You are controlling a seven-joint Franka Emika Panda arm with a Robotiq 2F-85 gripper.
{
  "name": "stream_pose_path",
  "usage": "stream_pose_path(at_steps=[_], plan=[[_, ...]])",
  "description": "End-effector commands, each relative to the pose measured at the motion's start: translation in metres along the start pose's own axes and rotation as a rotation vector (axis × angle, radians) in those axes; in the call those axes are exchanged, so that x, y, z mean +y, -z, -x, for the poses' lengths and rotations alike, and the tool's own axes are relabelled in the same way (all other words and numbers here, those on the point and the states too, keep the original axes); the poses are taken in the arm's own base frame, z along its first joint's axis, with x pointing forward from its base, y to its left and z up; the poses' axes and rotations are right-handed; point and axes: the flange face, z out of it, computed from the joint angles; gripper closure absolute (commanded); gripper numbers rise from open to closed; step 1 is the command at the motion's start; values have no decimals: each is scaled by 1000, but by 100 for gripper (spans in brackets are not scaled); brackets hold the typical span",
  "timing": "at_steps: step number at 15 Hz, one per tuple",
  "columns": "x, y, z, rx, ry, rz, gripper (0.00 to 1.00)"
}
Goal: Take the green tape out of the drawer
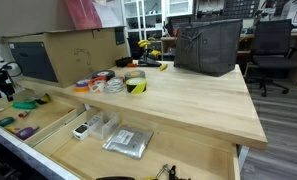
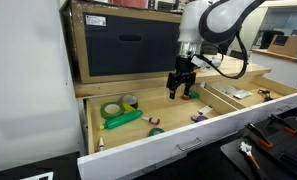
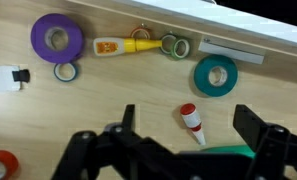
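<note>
The green tape [image 3: 216, 76] is a small teal-green ring lying flat on the floor of the drawer [image 3: 98, 100], near its white front edge. In an exterior view it shows in the left compartment [image 2: 156, 130] of the drawer [image 2: 168, 148]. My gripper [image 3: 186, 120] is open and empty, and hovers above that compartment [image 2: 180, 90], behind the tape and apart from it. A red-capped white tube [image 3: 192, 122] lies between my fingers, below them.
A purple roll [image 3: 56, 37], a small teal ring [image 3: 65, 71], a white bottle with a yellow nozzle [image 3: 128, 45], three small rings [image 3: 173, 44] and a red roll [image 3: 0, 165] share the compartment. A larger green roll [image 2: 112, 108] and a bright-green bottle [image 2: 123, 119] lie in the same compartment. Tape rolls [image 1: 118, 82] sit on the tabletop.
</note>
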Motion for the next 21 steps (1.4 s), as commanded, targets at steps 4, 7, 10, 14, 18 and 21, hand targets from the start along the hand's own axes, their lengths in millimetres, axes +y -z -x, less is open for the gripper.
stream_pose_path(at_steps=[4,7,10,14,18,21], plan=[[-27,-60,-11,-86,69,31,0],[-38,-80,-13,-97,126,55,0],[-44,-99,-19,-104,163,82,0],[-54,-121,-23,-120,220,116,0],[-67,-135,-31,-111,284,131,0],[-71,-142,-38,-102,314,147,0]])
